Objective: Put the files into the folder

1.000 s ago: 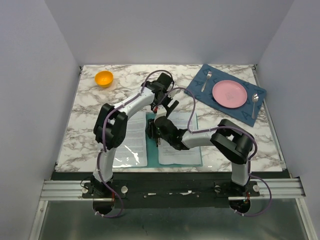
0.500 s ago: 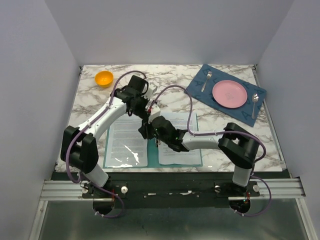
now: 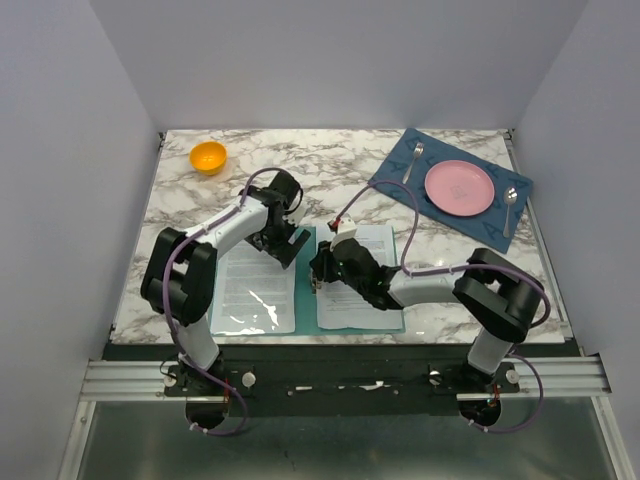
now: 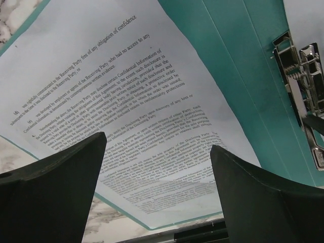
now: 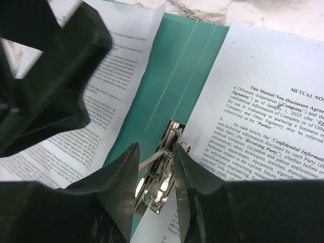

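The teal folder (image 3: 306, 312) lies open on the marble table near the front. One printed sheet (image 3: 250, 290) lies on its left flap and another (image 3: 365, 300) on its right flap. My left gripper (image 3: 288, 243) hangs open and empty over the far part of the left sheet (image 4: 116, 86); teal folder (image 4: 238, 61) and its metal clip (image 4: 301, 81) show to the right. My right gripper (image 3: 318, 272) is at the spine. In the right wrist view its jaws (image 5: 156, 149) are partly open and closing around the metal clip (image 5: 161, 174), between the left sheet (image 5: 116, 86) and the right sheet (image 5: 263, 101).
An orange bowl (image 3: 208, 157) stands at the back left. A dark blue placemat (image 3: 430, 205) at the back right carries a pink plate (image 3: 459, 187), a fork (image 3: 412, 160) and a spoon (image 3: 510, 205). Grey walls enclose the table on three sides.
My left arm has swung from the back centre to the left and come down over the left sheet. My right gripper has stayed at the spine, shifting slightly right.
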Tool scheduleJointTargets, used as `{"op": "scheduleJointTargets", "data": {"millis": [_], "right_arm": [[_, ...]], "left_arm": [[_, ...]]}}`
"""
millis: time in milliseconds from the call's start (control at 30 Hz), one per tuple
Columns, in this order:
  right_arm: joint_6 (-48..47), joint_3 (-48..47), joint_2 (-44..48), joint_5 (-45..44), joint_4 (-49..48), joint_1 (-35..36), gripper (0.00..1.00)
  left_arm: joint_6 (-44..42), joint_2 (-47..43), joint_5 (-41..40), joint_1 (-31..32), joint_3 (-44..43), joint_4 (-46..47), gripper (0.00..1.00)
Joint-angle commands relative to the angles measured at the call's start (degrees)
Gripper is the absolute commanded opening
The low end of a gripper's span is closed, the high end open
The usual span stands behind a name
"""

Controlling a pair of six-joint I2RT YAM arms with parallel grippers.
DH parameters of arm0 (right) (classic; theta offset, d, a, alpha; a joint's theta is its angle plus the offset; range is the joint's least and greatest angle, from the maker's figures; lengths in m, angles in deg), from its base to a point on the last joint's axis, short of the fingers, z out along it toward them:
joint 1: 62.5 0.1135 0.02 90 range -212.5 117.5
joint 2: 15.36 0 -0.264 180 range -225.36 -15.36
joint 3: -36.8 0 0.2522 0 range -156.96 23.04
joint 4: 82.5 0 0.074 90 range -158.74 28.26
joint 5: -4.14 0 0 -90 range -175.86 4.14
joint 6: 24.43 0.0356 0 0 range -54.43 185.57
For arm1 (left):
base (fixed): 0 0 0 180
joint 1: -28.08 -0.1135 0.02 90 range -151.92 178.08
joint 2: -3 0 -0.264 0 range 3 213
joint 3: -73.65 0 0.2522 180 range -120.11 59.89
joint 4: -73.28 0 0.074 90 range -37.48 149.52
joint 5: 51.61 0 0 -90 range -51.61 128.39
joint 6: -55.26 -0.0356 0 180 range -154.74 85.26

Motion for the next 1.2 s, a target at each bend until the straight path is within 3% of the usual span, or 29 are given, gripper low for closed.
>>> {"op": "scheduleJointTargets", "data": {"millis": [0,300,533,800,1000,1167], "right_arm": [[2.1,3.8,4.3,-1.6,-5.3,0.5,0.41],[4.5,11.3,13.0,-3.2,-7.7,0.5,0.38],[5.3,12.7,14.3,-4.0,-7.4,0.4,0.38],[5.2,13.0,14.2,-6.3,-8.0,0.5,0.36],[3.4,12.7,14.6,-8.0,-10.7,0.5,0.34],[3.5,12.7,13.1,-15.1,-12.4,0.4,0.21]], "left_arm": [[1.2,4.1,-0.9,0.5,-1.1,0.6,0.99],[0.4,12.6,-4.4,0.8,-5.3,2.4,0.99],[-0.6,17.2,-5.8,0.8,-12.3,2.1,0.99],[-3.0,12.2,-7.5,0.8,-15.4,0.4,0.99],[1.1,5.9,-2.1,0.9,-21.5,-2.6,0.99],[8.9,9.1,3.1,2.1,-27.5,-2.6,0.98]]}}
